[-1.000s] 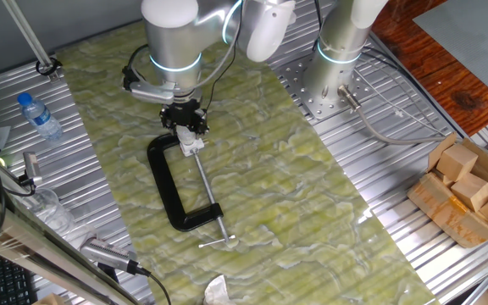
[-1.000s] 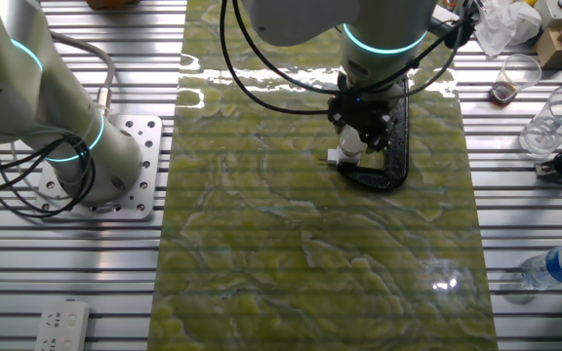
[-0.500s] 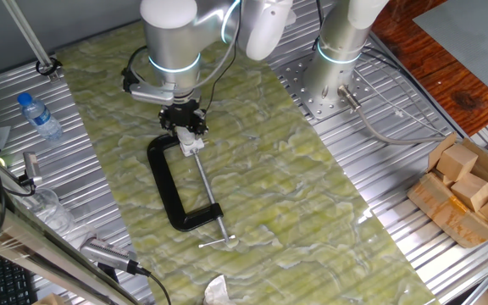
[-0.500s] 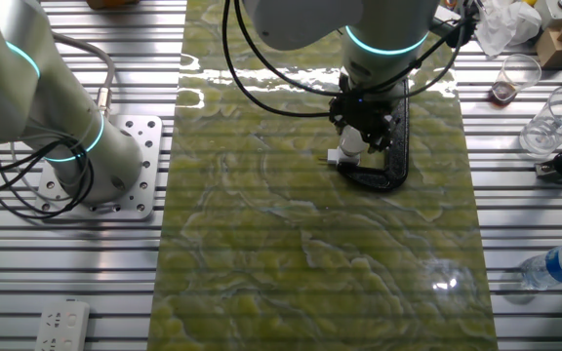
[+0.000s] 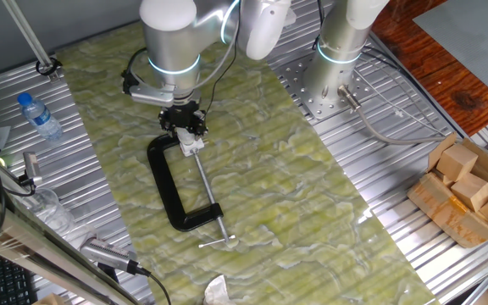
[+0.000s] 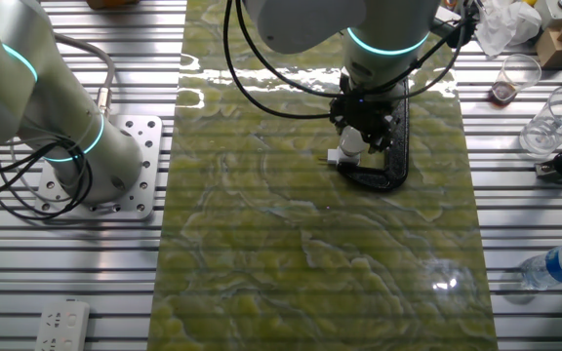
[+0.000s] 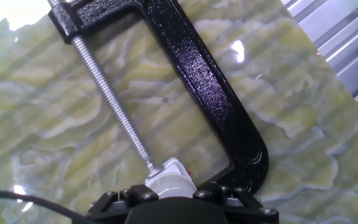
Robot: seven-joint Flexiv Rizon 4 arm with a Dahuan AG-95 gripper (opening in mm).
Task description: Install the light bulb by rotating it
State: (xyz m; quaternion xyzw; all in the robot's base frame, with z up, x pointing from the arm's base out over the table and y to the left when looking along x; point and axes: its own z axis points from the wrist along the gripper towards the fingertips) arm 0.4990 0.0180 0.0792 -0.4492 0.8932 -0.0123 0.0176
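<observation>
Comparing with a second ago: you will find almost nothing shifted; the gripper (image 5: 188, 127) sits in the same spot over the light bulb (image 6: 348, 146), at most turned a shade about its own axis.
Meaning for the task: you appear to be mid-rotation, with the bulb not visibly seated further; progress cannot be judged from these views.
Gripper state: fingers closed narrowly around the white bulb, holding it.
Bulb location: toward the middle of the green mat (image 5: 261, 186), inside the mouth of the black C-clamp (image 5: 161, 182), at the tip of the clamp's steel screw (image 7: 110, 102).
One fixed view: shows you the whole clamp lying flat and the screw's cross handle nearer the mat's front edge.
Other fixed view: shows you the bulb's white body below the fingers, just beside the clamp's curved end.
Hand view: here too you see the bulb touching the screw tip; the fingertips themselves are hidden.
</observation>
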